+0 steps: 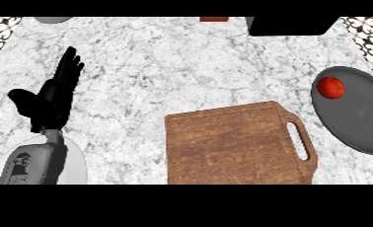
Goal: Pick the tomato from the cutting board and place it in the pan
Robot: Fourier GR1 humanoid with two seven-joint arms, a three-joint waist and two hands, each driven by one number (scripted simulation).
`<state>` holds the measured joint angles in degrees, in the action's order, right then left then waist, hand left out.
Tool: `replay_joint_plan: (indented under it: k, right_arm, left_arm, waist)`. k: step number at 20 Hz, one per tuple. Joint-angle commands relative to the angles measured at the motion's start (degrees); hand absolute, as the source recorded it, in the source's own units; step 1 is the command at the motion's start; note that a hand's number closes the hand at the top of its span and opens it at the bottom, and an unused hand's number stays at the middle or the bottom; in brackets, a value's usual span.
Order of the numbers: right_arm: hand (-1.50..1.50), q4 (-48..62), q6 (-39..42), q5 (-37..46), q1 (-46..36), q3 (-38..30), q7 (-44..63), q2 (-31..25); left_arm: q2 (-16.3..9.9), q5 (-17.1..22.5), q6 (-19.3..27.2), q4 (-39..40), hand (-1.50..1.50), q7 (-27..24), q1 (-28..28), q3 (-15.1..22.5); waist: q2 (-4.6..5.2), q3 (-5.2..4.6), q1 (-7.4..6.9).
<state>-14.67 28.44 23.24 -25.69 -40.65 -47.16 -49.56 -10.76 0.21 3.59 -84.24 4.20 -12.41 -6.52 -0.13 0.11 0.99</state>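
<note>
Looking down at the counter, I see the tomato already in the pan at the right edge, the cutting board bare — nothing left, I judge — left hand resting, fingers straight, right hand unseen.

No legible text, label or number anywhere (forearm marking too blurred).
</note>
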Motion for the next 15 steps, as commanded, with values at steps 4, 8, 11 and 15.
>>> replay_joint_plan:
  k: [4, 8, 11, 15]
  right_arm:
    - [-1.50, -2.39, 19.75, -4.68, 9.51, -0.85, -12.79, -5.65]
    - [-1.50, -3.92, 21.70, -7.82, 12.90, -1.14, -10.65, -6.88]
    - [-1.50, -6.81, 23.81, -9.38, 14.89, -0.06, -9.38, -8.47]
    - [-1.50, -10.29, 21.59, -11.12, 19.45, 1.21, -10.91, -7.79]
  left_arm:
    - [-1.01, 1.11, -0.27, 0.76, 0.00, -1.13, 0.75, -2.19]
    - [0.10, 0.20, 0.87, -1.34, 0.00, -0.68, 2.49, -1.19]
    - [-1.08, 1.28, -1.09, -1.10, 0.00, -1.06, 2.96, -1.70]
    - [-1.35, 1.65, -1.11, -1.25, 0.00, 0.54, 1.73, -1.96]
  waist:
    - [-0.49, -0.02, 1.99]
    - [-0.59, -0.01, 1.64]
    - [-0.74, -0.12, 1.78]
    - [-0.49, -0.01, 1.41]
